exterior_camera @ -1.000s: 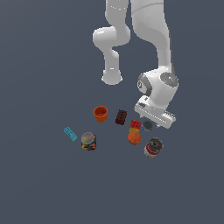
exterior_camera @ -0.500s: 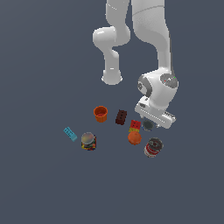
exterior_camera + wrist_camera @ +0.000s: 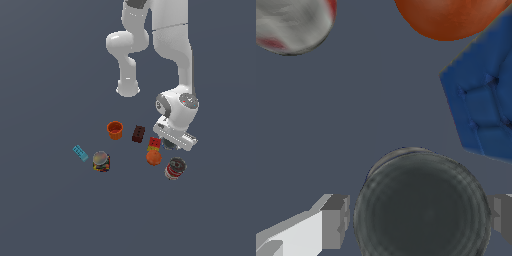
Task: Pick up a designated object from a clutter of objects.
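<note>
The designated object, a squat dark grey round can, sits between my two fingers in the wrist view. One fingertip stands a small gap from its side; the other fingertip is at its opposite edge. My gripper is open around it. In the exterior view the gripper is low over the floor and the white hand hides only part of the can. The rest of the clutter lies around it: a red-yellow brick is closest, then an orange ball and a red-and-white-labelled can.
A red-yellow brick, dark brown brick and orange cup lie toward the exterior view's left. Farther left are a multicoloured jar and a cyan brick. The red-yellow brick's blue side sits close beside the gripper.
The hand has moved toward the bottom of the exterior view, coming low over the dark grey can. None of the objects has moved.
</note>
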`<action>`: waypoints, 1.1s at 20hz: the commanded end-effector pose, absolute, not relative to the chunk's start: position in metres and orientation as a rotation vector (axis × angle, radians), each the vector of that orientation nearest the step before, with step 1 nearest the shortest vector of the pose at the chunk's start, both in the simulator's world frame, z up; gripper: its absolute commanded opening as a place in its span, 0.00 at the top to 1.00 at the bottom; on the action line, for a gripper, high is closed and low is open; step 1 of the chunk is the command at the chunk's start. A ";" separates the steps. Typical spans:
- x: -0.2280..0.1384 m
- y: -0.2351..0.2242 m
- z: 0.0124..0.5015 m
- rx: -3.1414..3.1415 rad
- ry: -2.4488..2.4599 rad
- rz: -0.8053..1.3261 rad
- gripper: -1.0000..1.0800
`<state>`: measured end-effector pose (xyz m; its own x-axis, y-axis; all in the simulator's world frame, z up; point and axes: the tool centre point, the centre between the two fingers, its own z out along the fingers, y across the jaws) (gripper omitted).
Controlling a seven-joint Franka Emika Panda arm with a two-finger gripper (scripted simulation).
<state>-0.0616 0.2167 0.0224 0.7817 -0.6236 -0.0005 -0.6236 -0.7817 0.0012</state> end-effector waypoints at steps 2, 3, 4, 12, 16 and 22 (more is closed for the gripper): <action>-0.061 0.217 0.015 2.965 -1.039 0.000 0.04; -0.061 0.217 0.014 2.965 -1.039 0.000 0.04; -0.061 0.217 0.014 2.965 -1.039 0.000 0.04; -0.061 0.217 0.014 2.965 -1.039 0.000 1.00; -0.061 0.218 0.015 2.966 -1.038 0.002 1.00; -0.061 0.207 0.024 2.966 -1.038 0.002 1.00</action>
<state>-0.0616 0.2107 0.0204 0.7822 -0.6231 0.0000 -0.6231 -0.7822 -0.0004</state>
